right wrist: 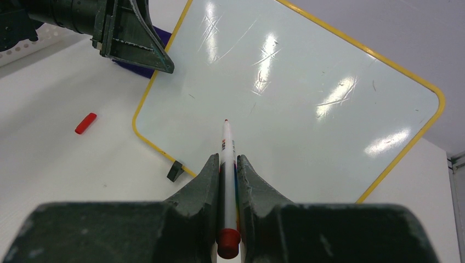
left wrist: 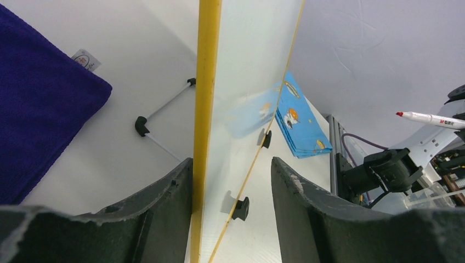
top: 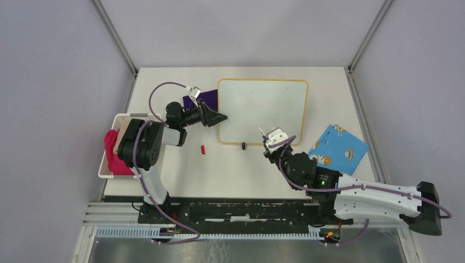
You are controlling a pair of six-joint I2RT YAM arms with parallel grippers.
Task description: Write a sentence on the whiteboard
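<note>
The left arm stands folded over its base beside a white basket (top: 104,164). Its forearm stretches rightward so that the left gripper (top: 219,116) meets the left edge of the whiteboard (top: 263,107), which lies mid-worktop (top: 219,170), toward the far side. In the left wrist view the jaws stand apart astride the yellow frame, one finger close against the frame and the other clear of the white face. The right arm lays its white link low to the right, then doubles back, with the wrist reaching over the board's near edge. The right gripper (right wrist: 225,159) has its jaws closed narrow on a red-tipped marker (right wrist: 226,145) that points over the near-left part of the face. The tip does not touch it. The face shows glare streaks and faint scuffs. One black foot (top: 243,146) shows at the near edge, with a red cap (top: 203,149) to its left. A blue patterned sheet (top: 338,148) lies right of the board. The purple cloth (left wrist: 38,109) is partly covered by the left gripper, and the arm hides part of the pink cloth (top: 111,156) in the basket.
</note>
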